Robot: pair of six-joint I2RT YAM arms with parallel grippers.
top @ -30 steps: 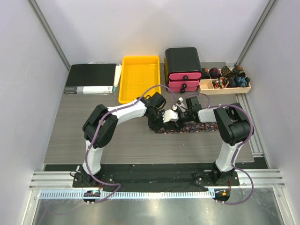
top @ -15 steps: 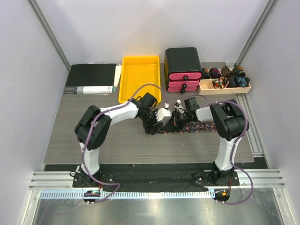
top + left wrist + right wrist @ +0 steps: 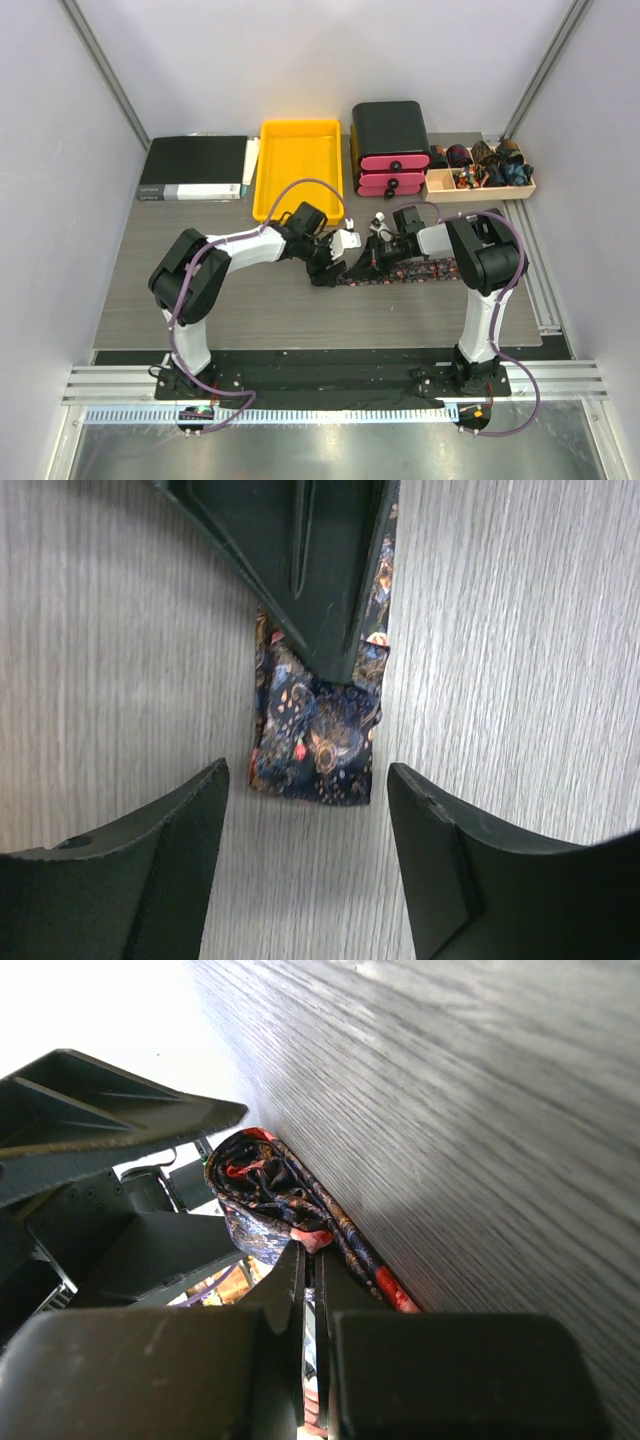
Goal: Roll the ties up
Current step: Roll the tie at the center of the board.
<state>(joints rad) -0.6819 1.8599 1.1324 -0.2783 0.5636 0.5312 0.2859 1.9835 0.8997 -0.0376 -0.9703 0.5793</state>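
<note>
One dark speckled tie [image 3: 415,270] lies flat across the middle of the table, running left to right. Its left end [image 3: 318,728] is folded into a small loose bundle [image 3: 262,1182]. My right gripper [image 3: 374,256] is shut on that folded end, and its closed fingers [image 3: 322,575] come down onto the fabric. My left gripper [image 3: 338,262] stands open just left of the tie's end. Its fingertips [image 3: 215,780] straddle the end's edge without touching the cloth. The right gripper [image 3: 313,1252] pinches a red-spotted fold between its pads.
Along the back of the table stand a black binder [image 3: 193,167], a yellow tray [image 3: 297,165], a black box with pink drawers [image 3: 391,148] and a wooden tray [image 3: 482,186] holding several rolled fabric pieces. Metal rails run along the right edge.
The left gripper let go of the tie's end, opened, and stayed about where it was. The right gripper closed on the folded end and shifted slightly left.
</note>
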